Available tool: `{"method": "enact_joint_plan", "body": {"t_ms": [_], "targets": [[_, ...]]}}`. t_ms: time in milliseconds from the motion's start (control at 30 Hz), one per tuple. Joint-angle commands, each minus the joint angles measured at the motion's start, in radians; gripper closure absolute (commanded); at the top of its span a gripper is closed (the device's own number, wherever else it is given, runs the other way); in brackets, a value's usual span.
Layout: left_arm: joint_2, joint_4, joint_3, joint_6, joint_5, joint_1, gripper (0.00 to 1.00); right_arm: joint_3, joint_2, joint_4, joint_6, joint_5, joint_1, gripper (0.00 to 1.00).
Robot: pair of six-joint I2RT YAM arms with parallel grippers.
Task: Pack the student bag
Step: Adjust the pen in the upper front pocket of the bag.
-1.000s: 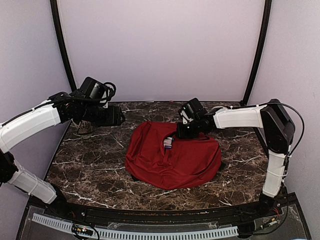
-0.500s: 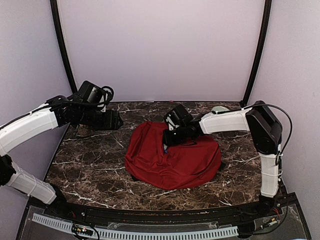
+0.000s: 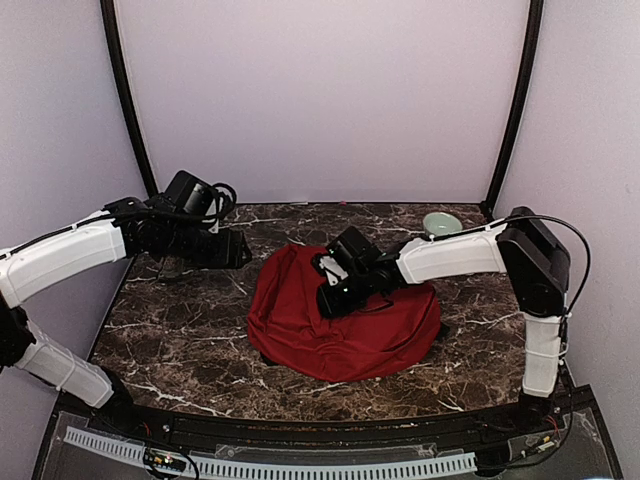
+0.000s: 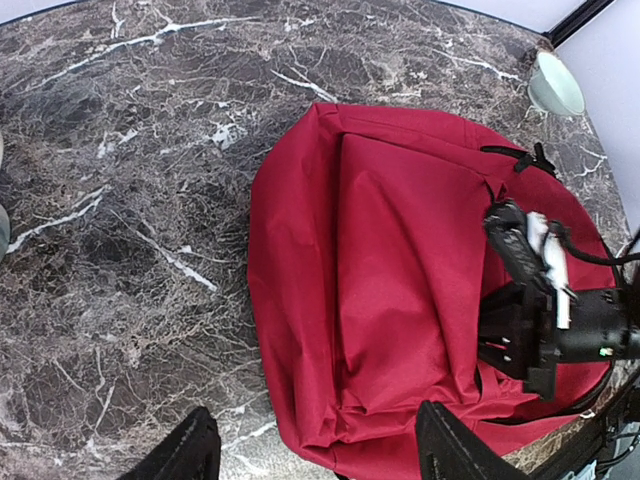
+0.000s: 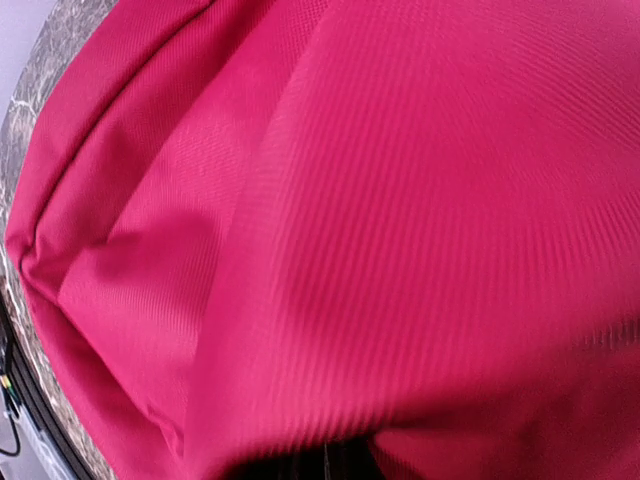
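Two arms of mine reach out over the marble table (image 3: 180, 335). The bag (image 3: 350, 335) lies flat near the middle of it, a little toward my right side. It is red and rumpled, with a long fold running down its front panel. Black strap ends (image 4: 520, 160) show at one edge of it.

My right gripper (image 3: 327, 298) is down on the bag, on the far half of its top, with the tip inside the opening, under the cloth. My right wrist camera sees almost nothing but red weave and a dark patch along the bottom edge, and my fingertips do not show clearly there. From above and from my left wrist I see only the black body with a white part on it. This gripper is nearly closed, but I cannot tell whether it has anything in it.

My left gripper (image 3: 238, 250) hangs above the table to the left of the bag, apart from the cloth. Its two fingers (image 4: 190, 455) stand wide apart at the bottom of my left wrist view, holding nothing. The bag's near edge and the marble show below the gap.

A pale green bowl (image 3: 441, 222) sits near the far right corner of the table, well apart from the bag.
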Motion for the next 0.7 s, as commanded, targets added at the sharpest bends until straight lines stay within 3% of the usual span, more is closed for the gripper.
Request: {"method": "enact_joint_plan", "body": {"t_ms": [0,200,467,667], "targets": [[0.052,0.025,0.012,0.017,0.024,-0.004,0.31,-0.046,-0.11,-0.043,-0.051,0.055,0.014,0.88],[0.162,0.017,0.105,0.024,0.048,-0.036,0.33,-0.037,-0.193,-0.203,-0.09,0.155,0.013,0.88],[0.314,-0.038,0.251,0.02,0.046,-0.097,0.34,-0.146,-0.403,-0.231,-0.046,0.253,-0.013,0.91],[0.342,-0.058,0.28,0.003,0.044,-0.125,0.34,-0.102,-0.408,-0.292,-0.013,0.328,-0.037,0.84]]}}
